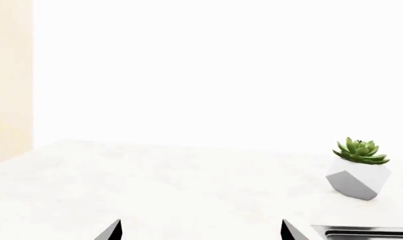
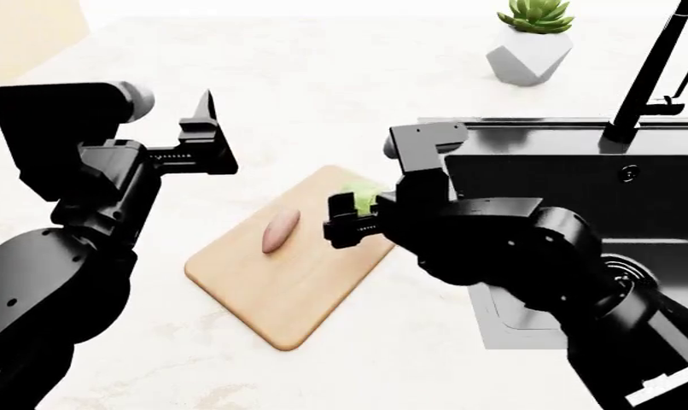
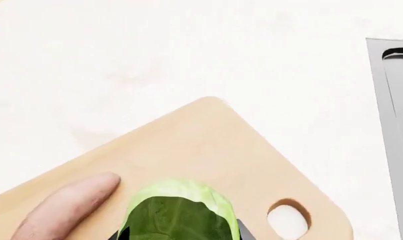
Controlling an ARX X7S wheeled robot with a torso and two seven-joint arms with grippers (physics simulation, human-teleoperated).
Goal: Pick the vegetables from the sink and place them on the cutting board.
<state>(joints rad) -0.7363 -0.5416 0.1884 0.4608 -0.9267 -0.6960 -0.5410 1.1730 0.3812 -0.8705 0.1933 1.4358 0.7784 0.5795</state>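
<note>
Now right hand [image 2: 346,218] apparently clamps sprout [image 2: 364,196] over cutting board [image 2: 289,295]; tuber [image 2: 280,231] lies lengthwise.

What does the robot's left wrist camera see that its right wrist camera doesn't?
Only the left wrist view shows the spiky green succulent in its white faceted pot. Only the right wrist view shows the light-tan wooden cutting board, the pinkish-brown tuber and the round light-green sprout lying over it. Both show the white countertop and a bit of the sink's steel rim.
</note>
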